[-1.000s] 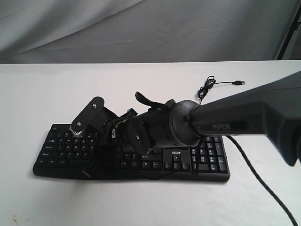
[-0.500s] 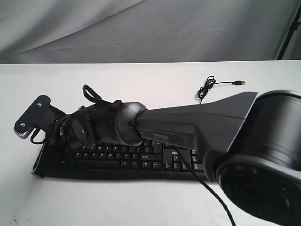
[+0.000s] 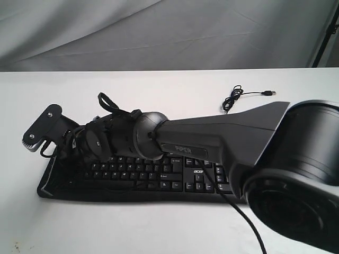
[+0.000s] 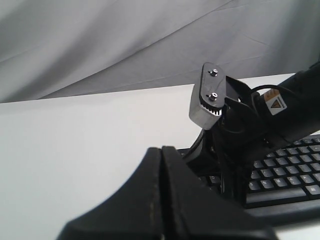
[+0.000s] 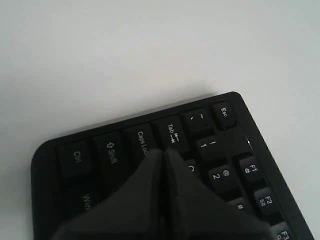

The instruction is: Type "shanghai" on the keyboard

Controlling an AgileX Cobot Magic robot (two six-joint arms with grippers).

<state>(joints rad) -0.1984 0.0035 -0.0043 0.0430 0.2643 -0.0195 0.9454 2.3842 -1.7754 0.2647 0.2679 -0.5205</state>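
Note:
The black keyboard point(image 3: 159, 177) lies across the white table point(image 3: 159, 90), with its acer logo point(image 3: 198, 171) toward the right. My right arm reaches across it to its left end. My right gripper point(image 5: 164, 152) is shut with nothing held, its joined tips over the keyboard point(image 5: 220, 150) at the Caps Lock point(image 5: 142, 142) and Tab point(image 5: 172, 133) keys; whether they touch a key I cannot tell. In the exterior view that gripper point(image 3: 59, 168) hides the leftmost keys. My left gripper point(image 4: 162, 150) is shut and empty, off the keyboard point(image 4: 285, 175) at its left end, and it does not show in the exterior view.
The keyboard's thin black cable point(image 3: 235, 97) coils on the table behind it, ending in a loose USB plug point(image 3: 269, 93). Another black cable point(image 3: 238, 211) trails off the right arm over the front of the table. A grey cloth backdrop point(image 3: 159, 32) hangs behind.
My right arm has swung from the middle of the keyboard to its left end, then edged slightly back to the right. The gripper stayed shut.

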